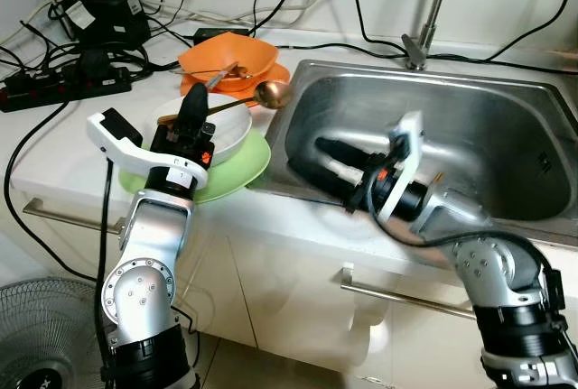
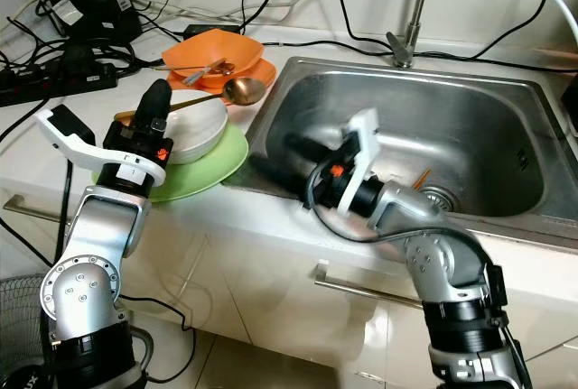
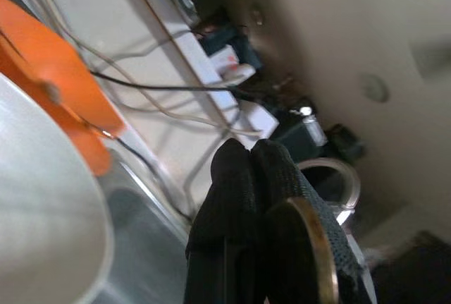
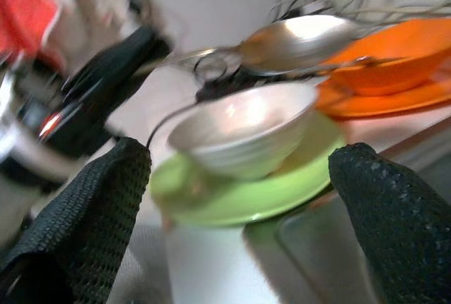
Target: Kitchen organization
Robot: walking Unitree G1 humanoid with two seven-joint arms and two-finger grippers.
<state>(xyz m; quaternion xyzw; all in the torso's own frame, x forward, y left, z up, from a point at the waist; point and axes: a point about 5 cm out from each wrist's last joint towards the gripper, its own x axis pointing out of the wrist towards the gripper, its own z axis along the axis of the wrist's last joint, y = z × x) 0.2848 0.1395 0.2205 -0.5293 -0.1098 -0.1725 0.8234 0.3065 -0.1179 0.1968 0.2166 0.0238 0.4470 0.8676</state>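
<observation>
Spoon (image 1: pixel 271 94) handle hidden between left gripper's (image 1: pixel 194 103) fingers.

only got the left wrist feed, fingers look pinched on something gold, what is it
Observer: The left gripper is shut on a gold spoon, held by its handle over the white bowl.
Operator: where's the right arm
Observer: The right gripper is open, above the sink, pointing toward the bowl.
Operator: whats under the bowl
Observer: A green plate, with an orange bowl behind it holding another spoon.
</observation>
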